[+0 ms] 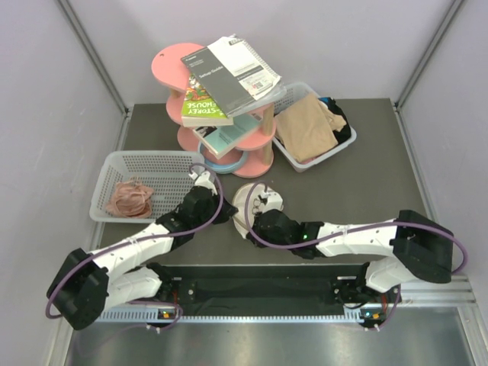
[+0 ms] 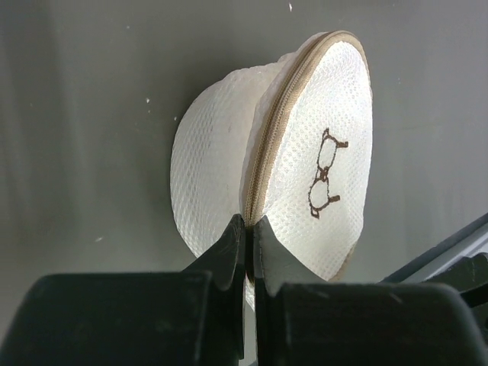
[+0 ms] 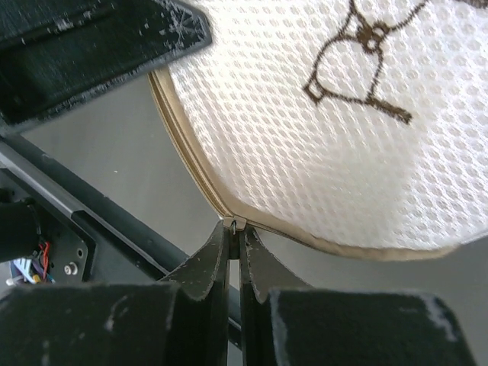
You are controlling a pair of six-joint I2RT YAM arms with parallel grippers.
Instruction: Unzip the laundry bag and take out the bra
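Observation:
The laundry bag (image 2: pixel 216 164), a round cream-white mesh pouch with a tan zipper round its rim and a dark bra outline (image 2: pixel 324 174) on its face, is held off the dark table between both arms. My left gripper (image 2: pixel 249 223) is shut on the bag's zipper seam at its lower edge. My right gripper (image 3: pixel 235 227) is shut on the small metal zipper pull at the rim of the bag (image 3: pixel 320 145). From above, the bag (image 1: pixel 245 197) sits between the left gripper (image 1: pixel 227 211) and right gripper (image 1: pixel 258 216). The zipper looks closed. The bra is hidden.
A white mesh basket (image 1: pixel 145 162) with a pinkish-brown bundle (image 1: pixel 130 200) stands at the left. Behind are a pink tiered stand (image 1: pixel 174 61) carrying books (image 1: pixel 229 72) and a clear bin (image 1: pixel 339 145) with tan cloth (image 1: pixel 305 126). The black base rail (image 3: pixel 99 229) lies close below.

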